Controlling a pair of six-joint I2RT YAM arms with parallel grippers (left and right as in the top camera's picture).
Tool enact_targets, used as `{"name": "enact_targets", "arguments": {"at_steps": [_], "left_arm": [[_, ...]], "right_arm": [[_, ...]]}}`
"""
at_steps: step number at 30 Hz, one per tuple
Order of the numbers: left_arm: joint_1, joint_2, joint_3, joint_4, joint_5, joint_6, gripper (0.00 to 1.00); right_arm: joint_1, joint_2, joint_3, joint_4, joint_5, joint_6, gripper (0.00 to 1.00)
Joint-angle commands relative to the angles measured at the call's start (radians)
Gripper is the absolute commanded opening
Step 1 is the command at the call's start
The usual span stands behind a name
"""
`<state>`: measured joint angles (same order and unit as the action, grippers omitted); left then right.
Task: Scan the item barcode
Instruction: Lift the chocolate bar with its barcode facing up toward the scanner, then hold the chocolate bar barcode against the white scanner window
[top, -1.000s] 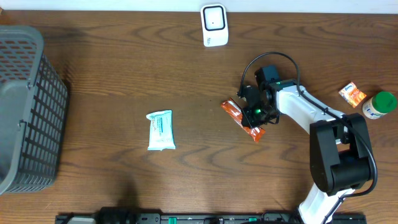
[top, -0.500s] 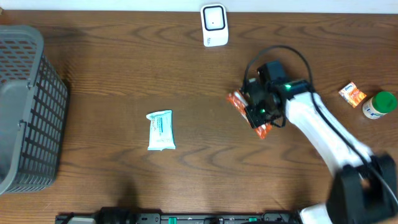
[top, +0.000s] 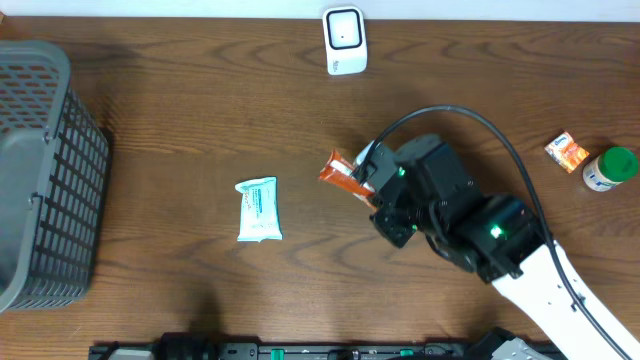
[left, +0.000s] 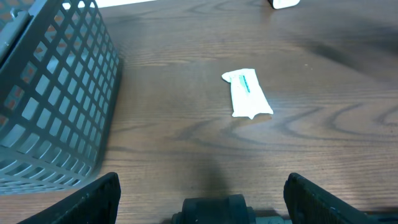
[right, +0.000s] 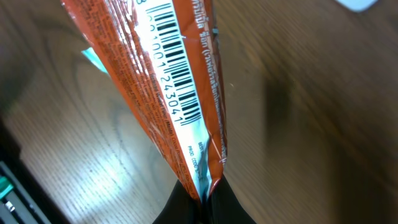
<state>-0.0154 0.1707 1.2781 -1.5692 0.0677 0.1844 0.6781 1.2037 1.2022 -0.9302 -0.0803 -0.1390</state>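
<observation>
- Left gripper: one of two tools; its two fingers stand wide apart at the bottom edge of the left wrist view, released, with nothing between them.
- Right gripper: the second tool; its dark fingers are clenched on the sealed end of the orange packet. In the overhead view it sits right of centre, with one black cable arching over the arm.
- Basket: one grey mesh basket at the far left edge of the table, standing upright. The pictures do not show what it holds.
- White packet: one flat white pouch with teal print, lying on the wood left of centre, well apart from the basket and from both tools.
- Orange packet, overhead: the task's item, one in number, gripped by the right gripper at its right end and jutting up and to the left. It lies between the white packet and the arm, well apart from the scanner.
- Barcode: one printed barcode with digits beside it, running along the packet face that is turned to the right wrist camera.
- Scanner: one white unit with a dark window, at the top edge of the table.
- Small orange pack: one, lying at the far right.
- Bottle: one white bottle with a green lid, just beside the small orange pack.
</observation>
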Motion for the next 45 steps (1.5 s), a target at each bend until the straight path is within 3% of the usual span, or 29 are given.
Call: {"name": "enact_targets", "arguments": {"at_steps": [1, 17, 22, 25, 28, 33, 36, 39, 41, 45], "left_arm": [[-0.004, -0.002, 0.002, -0.001, -0.009, 0.010, 0.84], [-0.004, -0.002, 0.002, -0.001, -0.009, 0.010, 0.84], [-0.004, -0.002, 0.002, -0.001, -0.009, 0.010, 0.84], [-0.004, -0.002, 0.002, -0.002, -0.009, 0.010, 0.84], [-0.004, -0.002, 0.002, -0.001, -0.009, 0.010, 0.84], [-0.004, -0.002, 0.002, -0.001, -0.009, 0.010, 0.84], [-0.004, -0.002, 0.002, -0.001, -0.009, 0.010, 0.84], [-0.004, -0.002, 0.002, -0.001, -0.009, 0.010, 0.84], [-0.004, -0.002, 0.002, -0.001, -0.009, 0.010, 0.84], [-0.004, -0.002, 0.002, -0.001, -0.009, 0.010, 0.84]], "right_arm": [[0.064, -0.034, 0.011, -0.002, 0.109, 0.011, 0.01], [0.094, -0.033, 0.011, 0.005, 0.180, 0.003, 0.01], [0.093, 0.020, -0.004, 0.144, 0.480, 0.003, 0.01], [0.080, 0.114, -0.019, 0.334, 0.674, -0.043, 0.01], [0.046, 0.252, -0.019, 0.591, 0.817, -0.183, 0.01], [-0.061, 0.554, -0.018, 1.265, 1.061, -0.681, 0.01], [-0.133, 0.737, -0.008, 1.757, 1.070, -1.001, 0.01], [-0.173, 0.898, 0.042, 2.126, 1.006, -1.270, 0.01], [-0.187, 0.998, 0.094, 2.256, 0.937, -1.403, 0.02], [-0.207, 1.160, 0.202, 2.302, 0.797, -1.563, 0.02]]}}
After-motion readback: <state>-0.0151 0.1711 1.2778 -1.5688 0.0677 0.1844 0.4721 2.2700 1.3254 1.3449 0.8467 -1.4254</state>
